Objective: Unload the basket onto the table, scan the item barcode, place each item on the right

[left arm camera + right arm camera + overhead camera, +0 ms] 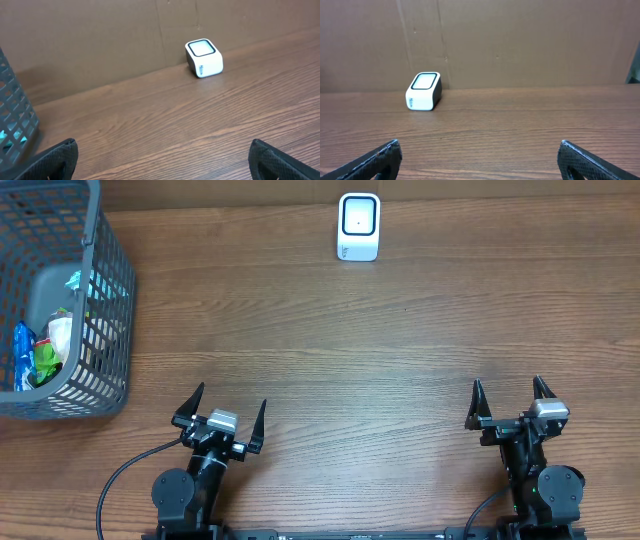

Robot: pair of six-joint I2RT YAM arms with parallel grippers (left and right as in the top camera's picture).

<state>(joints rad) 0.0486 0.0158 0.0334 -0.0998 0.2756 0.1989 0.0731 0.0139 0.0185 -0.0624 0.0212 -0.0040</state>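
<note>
**Both grippers wide and empty, items in the basket**

The left gripper (230, 398) sat at the lower left of the overhead frame, its jaws spread wide and holding nothing. The right gripper (507, 384) sat at the lower right, just as wide and just as empty. Both pointed up the frame across the wooden worktop (350, 350). The items (38, 350), a few bright packets in blue, green and white, lay inside the grey basket (112, 300) at the upper left edge of the frame, well apart from either gripper. I could not make out a barcode on any of them. The white scanner (358, 226) stood at the top centre, its dark-rimmed window facing up, close to the brown board (520, 40) behind the worktop. In each wrist view it showed far ahead, above the black fingertips (375, 160) in the bottom corners.
</note>
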